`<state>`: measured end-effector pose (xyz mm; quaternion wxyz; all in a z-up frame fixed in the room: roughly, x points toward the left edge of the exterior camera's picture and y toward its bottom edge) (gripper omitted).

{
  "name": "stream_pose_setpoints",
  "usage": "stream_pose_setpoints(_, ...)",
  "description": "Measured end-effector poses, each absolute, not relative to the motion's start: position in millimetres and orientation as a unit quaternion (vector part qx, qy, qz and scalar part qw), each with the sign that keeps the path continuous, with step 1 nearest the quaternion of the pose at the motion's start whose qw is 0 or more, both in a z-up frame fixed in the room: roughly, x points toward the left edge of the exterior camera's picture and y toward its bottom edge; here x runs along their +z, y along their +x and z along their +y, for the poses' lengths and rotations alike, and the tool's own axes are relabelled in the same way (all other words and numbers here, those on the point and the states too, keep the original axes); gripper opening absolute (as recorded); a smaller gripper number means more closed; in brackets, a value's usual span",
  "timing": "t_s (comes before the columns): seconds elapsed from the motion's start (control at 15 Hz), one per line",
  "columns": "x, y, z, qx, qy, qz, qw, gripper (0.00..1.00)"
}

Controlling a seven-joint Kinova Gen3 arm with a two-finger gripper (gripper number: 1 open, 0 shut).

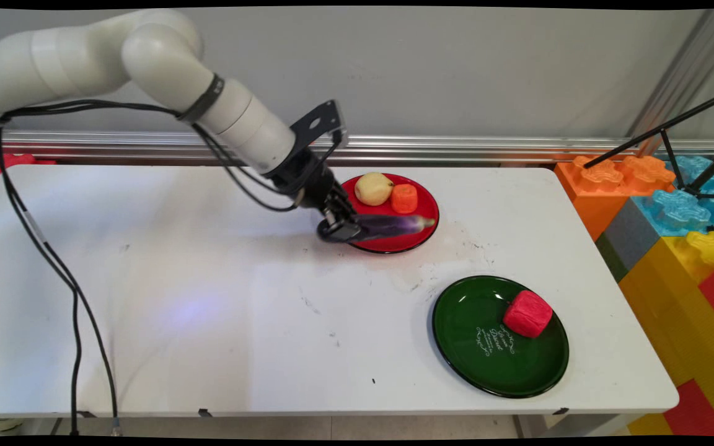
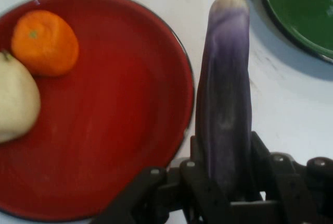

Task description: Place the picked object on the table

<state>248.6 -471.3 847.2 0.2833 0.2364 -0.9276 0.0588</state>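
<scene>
Eggplant [image 2: 225, 94], unlabelled, clamped in hand [image 2: 225, 182] above red plate [image 2: 130, 130].

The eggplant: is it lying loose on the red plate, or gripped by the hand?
Gripped. In the hand view, the hand is shut on the eggplant at its thick end, at the red plate's edge.

White ornamental script is printed on the inner surface of the green plate [image 1: 478, 356], just beside the red cube [image 1: 527, 313]; its words are too small to be read
</scene>
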Motion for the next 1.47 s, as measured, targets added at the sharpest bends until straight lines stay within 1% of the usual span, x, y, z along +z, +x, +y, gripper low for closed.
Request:
stream_pose_setpoints(0.27,836.9,256.7,-448.9,0.055,0.235,-0.934,0.264,0.0)
stream_pose_setpoints(0.6,810.4,258.5,-434.4,0.058,0.238,-0.938,0.245,0.0)
stream_pose_setpoints(1.07,775.0,253.2,-427.1,0.06,0.247,-0.939,0.232,0.0)
stream_pose_setpoints(1.47,764.1,247.6,-426.7,0.061,0.25,-0.937,0.234,0.0)
